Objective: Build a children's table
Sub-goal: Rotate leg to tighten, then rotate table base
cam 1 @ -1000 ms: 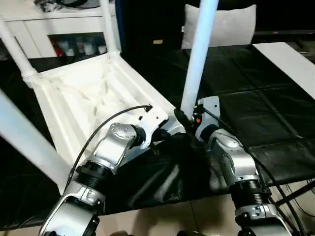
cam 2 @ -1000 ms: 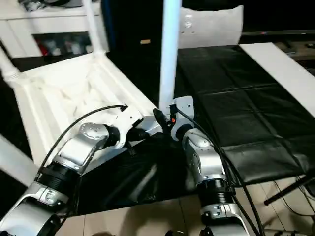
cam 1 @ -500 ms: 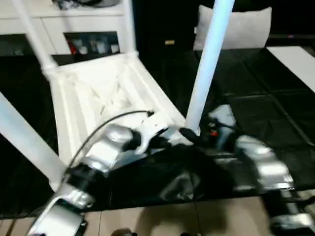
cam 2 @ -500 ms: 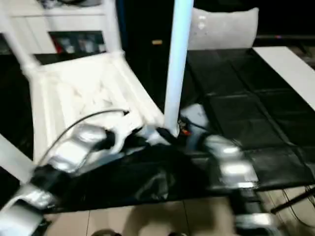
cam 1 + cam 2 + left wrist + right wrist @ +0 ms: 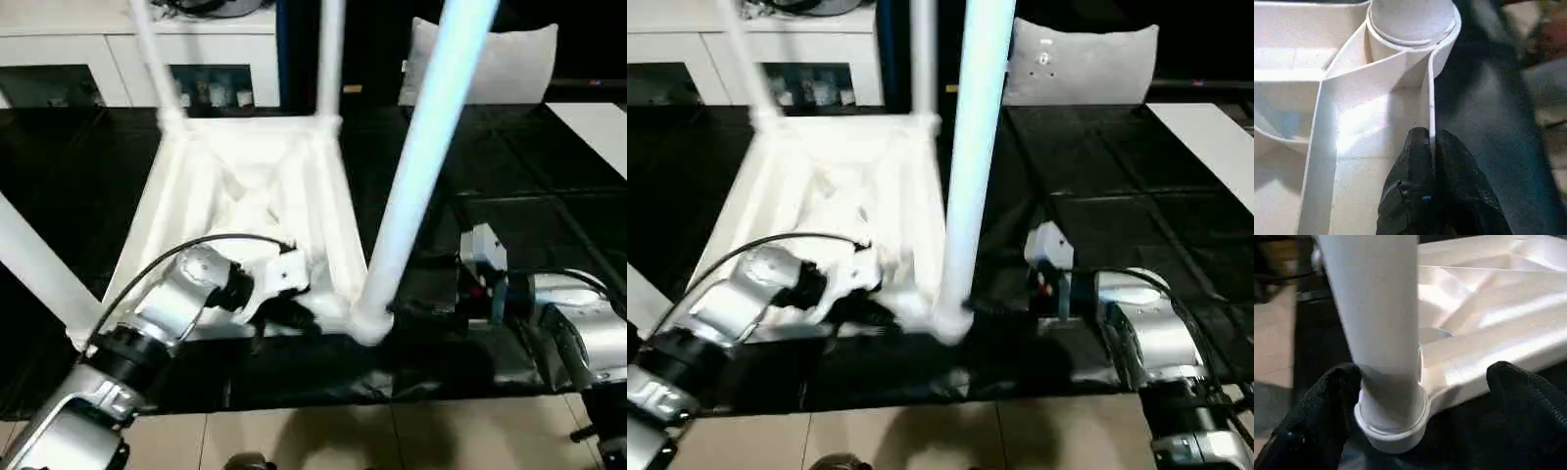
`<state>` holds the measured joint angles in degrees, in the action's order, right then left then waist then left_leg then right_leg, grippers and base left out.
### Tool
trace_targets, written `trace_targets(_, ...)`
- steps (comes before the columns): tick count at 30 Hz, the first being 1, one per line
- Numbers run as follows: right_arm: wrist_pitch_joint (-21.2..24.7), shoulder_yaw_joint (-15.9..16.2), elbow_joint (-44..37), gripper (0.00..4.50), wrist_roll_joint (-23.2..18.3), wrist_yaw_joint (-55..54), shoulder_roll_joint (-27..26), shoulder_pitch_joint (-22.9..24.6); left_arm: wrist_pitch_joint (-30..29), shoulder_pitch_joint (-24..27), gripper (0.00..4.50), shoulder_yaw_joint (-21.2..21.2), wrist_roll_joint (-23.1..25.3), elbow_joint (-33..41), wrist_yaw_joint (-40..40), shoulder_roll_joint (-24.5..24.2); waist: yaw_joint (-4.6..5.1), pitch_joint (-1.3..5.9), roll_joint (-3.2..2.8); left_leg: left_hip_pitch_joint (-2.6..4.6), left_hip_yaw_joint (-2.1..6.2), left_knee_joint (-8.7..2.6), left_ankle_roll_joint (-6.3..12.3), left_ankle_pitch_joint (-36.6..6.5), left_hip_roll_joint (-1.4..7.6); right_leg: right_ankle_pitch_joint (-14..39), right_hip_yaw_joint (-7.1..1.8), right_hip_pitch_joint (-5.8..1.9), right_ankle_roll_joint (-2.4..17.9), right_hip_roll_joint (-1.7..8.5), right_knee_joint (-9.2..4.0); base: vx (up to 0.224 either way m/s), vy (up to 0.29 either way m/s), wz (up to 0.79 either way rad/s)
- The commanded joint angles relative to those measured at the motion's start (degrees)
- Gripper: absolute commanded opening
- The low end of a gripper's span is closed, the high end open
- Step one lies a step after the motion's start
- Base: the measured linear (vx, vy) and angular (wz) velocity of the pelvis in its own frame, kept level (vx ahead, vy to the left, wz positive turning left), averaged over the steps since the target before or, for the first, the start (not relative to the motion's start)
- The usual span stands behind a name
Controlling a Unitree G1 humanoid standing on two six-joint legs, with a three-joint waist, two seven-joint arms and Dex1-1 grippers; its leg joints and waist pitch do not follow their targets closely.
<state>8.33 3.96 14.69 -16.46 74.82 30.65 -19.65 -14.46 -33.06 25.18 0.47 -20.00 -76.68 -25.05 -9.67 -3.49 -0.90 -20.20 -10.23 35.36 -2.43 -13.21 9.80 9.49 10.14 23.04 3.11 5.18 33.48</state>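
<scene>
- Four long white tapered tube legs [image 5: 426,162] stand up from the upturned white plastic ribbed rectangular top [image 5: 245,211], lying on the black mat [image 5: 549,225].
- Left end effector [image 5: 1431,147] is pinched tight on the top's thin rim, beside a corner socket [image 5: 1410,29].
- Right end effector [image 5: 1418,382] gapes wide, fingers [image 5: 1508,382] either side of the near leg's base.

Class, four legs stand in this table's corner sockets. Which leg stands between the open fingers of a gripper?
The near leg at the front right corner: the right gripper straddles its base, unlike the other three.
</scene>
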Motion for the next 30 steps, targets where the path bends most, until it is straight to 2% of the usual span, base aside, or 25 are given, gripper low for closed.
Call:
trace_targets(1,0.52,1.0,-0.95,4.19,-1.64,1.64,0.36,-0.34,2.08,-0.54,0.0,2.54,-1.17,2.87,-4.19,0.79,0.43,4.71,0.42,0.32,1.78,-3.84,6.38,-0.84,4.98,13.92,-5.0,-3.57,6.17,5.74,-3.54,0.0,0.0,0.0)
trace_targets(2,0.61,1.13,-0.95,4.19,-1.79,1.83,0.36,-0.38,2.24,-0.59,0.0,2.61,-1.09,2.77,-4.24,0.77,0.27,4.72,0.49,0.24,1.79,-3.84,6.23,-0.94,4.96,13.78,-5.06,-3.66,6.4,5.86,-3.49,0.0,0.0,0.0)
trace_targets(4,0.76,1.85,-0.94,3.88,-1.92,2.45,0.16,-0.56,2.84,-0.84,0.0,2.8,-0.58,2.19,-3.95,0.85,0.14,4.7,0.64,0.08,1.7,-3.86,5.77,-1.33,4.78,14.33,-5.09,-3.85,6.29,5.98,-3.57,0.0,0.0,0.0)
trace_targets(7,0.82,2.65,-1.55,3.67,-1.23,3.67,0.56,-0.27,3.7,-1.54,0.0,2.38,0.15,0.39,-2.56,1.61,0.2,4.64,0.83,0.06,1.63,-3.87,5.39,-1.76,4.65,15.98,-5.03,-3.84,5.4,5.9,-3.89,0.0,0.0,0.0)
trace_targets(11,-0.33,2.71,-2.02,3.67,0.92,2.68,2.19,0.61,5.64,-2.68,0.0,1.37,1.02,-2.91,1.15,3.19,0.09,4.55,1.04,0.13,1.57,-3.89,4.83,-2.2,4.34,18.55,-4.93,-3.86,3.63,5.82,-4.3,0.0,0.0,0.0)
trace_targets(14,2.38,1.91,-3.55,3.67,0.04,2.6,4.59,1.99,7.12,-3.79,0.0,0.77,2.31,-5.85,5.12,4.04,0.06,4.34,1.05,0.27,1.59,-3.93,5.03,-3.0,4.26,20.41,-4.82,-3.75,2.03,5.56,-4.81,0.0,0.0,0.0)
trace_targets(19,6.37,0.09,-8.35,3.67,-1.67,1.87,7.18,5.22,7.08,-5.59,0.0,-1.64,3.21,-9.26,11.27,5.95,0.32,4.33,1.35,-0.23,1.63,-3.84,5.34,-3.05,3.77,21.35,-4.41,-4.07,-0.3,5.39,-5.09,0.0,0.0,0.0)
trace_targets(22,8.86,-1.24,-11.97,3.67,-3.1,-0.11,7.8,7.4,7.11,-6.48,0.0,-4.09,2.11,-10.73,15.01,7.96,0.58,4.18,1.52,-0.3,1.55,-3.79,5.08,-3.61,3.38,23.62,-4.05,-4.05,-2.06,5.23,-5.59,0.0,0.0,0.0)
trace_targets(23,10.52,-1.96,-14.15,3.67,-4.61,-0.67,7.88,8.44,6.41,-6.75,0.0,-4.99,1.31,-10.93,15.99,8.64,0.76,4.31,1.48,-0.21,1.66,-3.82,5.02,-3.29,3.5,23.37,-3.97,-4.03,-2.42,5.14,-5.61,0.0,0.0,0.0)
trace_targets(25,11.46,-2.37,-15.27,3.67,-5.46,-0.9,7.85,8.93,5.93,-6.84,0.0,-5.32,0.96,-10.93,16.32,8.87,1.14,4.49,1.53,-0.48,1.95,-3.85,5.55,-2.62,3.84,20.69,-4.11,-4.16,-1.9,5.24,-5.2,0.0,0.0,0.0)
trace_targets(26,12.7,-2.86,-16.87,3.62,-6.68,-1.22,7.68,9.48,5.81,-6.67,0.27,-5.71,0.58,-10.49,16.72,9.05,1.49,4.4,1.62,-0.72,2.04,-3.87,5.96,-2.13,3.9,19.6,-4.03,-4.07,-1.47,5.23,-5.05,0.0,0.0,0.0)
trace_targets(28,14.61,-3.34,-20.03,3.59,-8.83,-2.17,6.74,10.34,4.69,-5.57,0.54,-6.66,-0.85,-8.36,17.06,9.54,1.6,4.41,1.42,-0.68,1.92,-3.74,6.49,-1.41,3.87,18.72,-4.21,-4.04,-0.69,5.4,-5.08,0.0,0.0,0.0)
trace_targets(29,15.53,-3.52,-21.49,3.59,-9.71,-2.95,6.07,10.61,4.27,-4.92,0.54,-7.04,-1.56,-7.17,17.11,9.72,1.59,4.55,1.41,-0.8,2.01,-3.71,6.84,-0.36,4.03,16.89,-4.24,-4.08,0.34,5.42,-4.62,0.0,0.0,0.0)
trace_targets(30,16.29,-3.48,-22.5,3.59,-10.5,-4.26,4.92,10.47,3.39,-3.86,0.57,-7.5,-2.43,-5.5,17.1,9.93,1.53,4.61,1.03,-0.89,2.14,-3.64,7.18,0.65,4.35,14.84,-4.3,-3.97,1.84,5.71,-4.25,0.0,0.0,0.0)
